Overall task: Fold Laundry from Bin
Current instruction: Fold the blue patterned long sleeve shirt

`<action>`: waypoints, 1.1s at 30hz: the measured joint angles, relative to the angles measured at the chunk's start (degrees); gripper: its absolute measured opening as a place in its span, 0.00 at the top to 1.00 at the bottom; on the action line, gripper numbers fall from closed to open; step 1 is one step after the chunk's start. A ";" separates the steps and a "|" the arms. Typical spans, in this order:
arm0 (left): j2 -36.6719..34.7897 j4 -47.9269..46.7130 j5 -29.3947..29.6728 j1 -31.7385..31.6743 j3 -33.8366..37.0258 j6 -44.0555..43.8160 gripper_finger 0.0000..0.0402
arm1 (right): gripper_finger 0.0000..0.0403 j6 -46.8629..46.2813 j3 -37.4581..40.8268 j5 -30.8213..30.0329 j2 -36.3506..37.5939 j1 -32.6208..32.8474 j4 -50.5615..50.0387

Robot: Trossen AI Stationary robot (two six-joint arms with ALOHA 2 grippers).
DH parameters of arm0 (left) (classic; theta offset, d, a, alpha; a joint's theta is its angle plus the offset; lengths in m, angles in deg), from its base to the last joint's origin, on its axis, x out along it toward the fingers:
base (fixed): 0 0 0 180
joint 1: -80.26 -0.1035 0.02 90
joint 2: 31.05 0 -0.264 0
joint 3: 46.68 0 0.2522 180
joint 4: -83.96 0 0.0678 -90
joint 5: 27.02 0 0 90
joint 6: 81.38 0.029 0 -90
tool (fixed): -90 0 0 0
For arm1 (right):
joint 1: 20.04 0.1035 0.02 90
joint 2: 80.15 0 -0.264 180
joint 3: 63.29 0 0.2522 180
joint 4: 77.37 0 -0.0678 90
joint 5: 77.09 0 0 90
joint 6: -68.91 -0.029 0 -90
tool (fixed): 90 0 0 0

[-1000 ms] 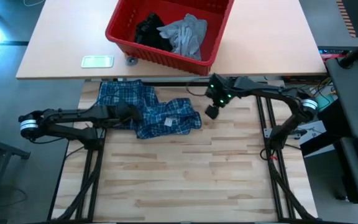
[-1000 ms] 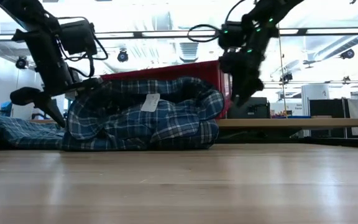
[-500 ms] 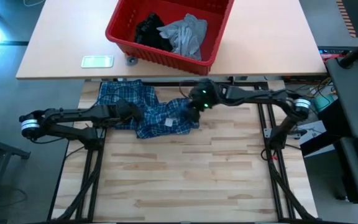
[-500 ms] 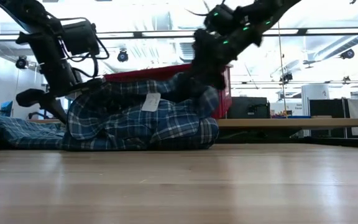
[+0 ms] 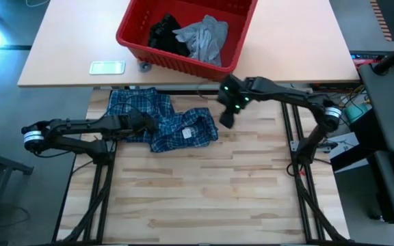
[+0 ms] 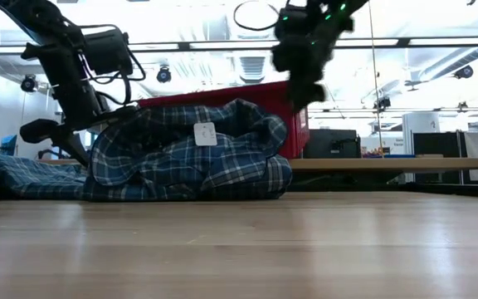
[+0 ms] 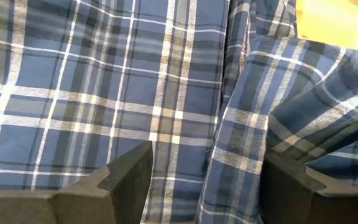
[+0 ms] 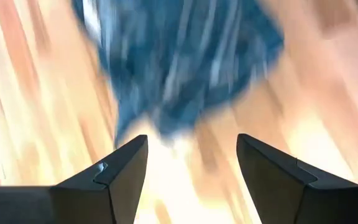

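High view: plaid shirt (image 5: 173, 123) crumpled on table (image 5: 204, 191)

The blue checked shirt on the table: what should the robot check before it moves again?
1. Blue-and-white plaid cloth shirt out of the red plastic bin: ok.
2. Shirt spread flat: not ok, it lies bunched in a heap.
3. Left gripper at the shirt: ok, open fingers rest on the cloth.
4. Right gripper clear of the shirt: ok, open and empty beside its edge.
5. Light grey T-shirt and small black garment waiting in the bin: ok.
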 joint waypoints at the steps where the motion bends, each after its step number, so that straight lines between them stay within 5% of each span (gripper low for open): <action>1: 0.00 -0.06 0.00 0.00 0.01 0.09 0.42 | 0.41 1.60 0.59 -1.30 1.23 0.09 -3.40; 4: -0.02 -0.03 0.04 0.00 0.11 0.50 0.42 | 0.41 4.37 5.11 -7.98 4.56 0.30 -7.67; 7: -0.02 0.21 0.07 -0.01 0.12 1.36 0.42 | 0.41 5.63 12.12 -13.24 5.46 0.49 0.73; 13: -0.04 0.60 -0.32 -0.03 0.12 1.46 0.42 | 0.43 2.57 19.87 -7.47 2.26 5.61 24.37; 19: -0.09 1.55 -0.39 -0.02 0.10 1.53 0.42 | 0.44 -4.18 12.43 -3.56 -3.24 9.31 41.06; 28: -0.33 2.08 -0.46 0.00 0.08 0.68 0.42 | 0.44 -5.49 -2.87 -8.92 -17.88 2.28 33.87; 33: -1.67 1.94 -0.57 0.00 0.01 0.62 0.42 | 0.44 0.14 -7.83 -6.44 -16.34 0.33 18.61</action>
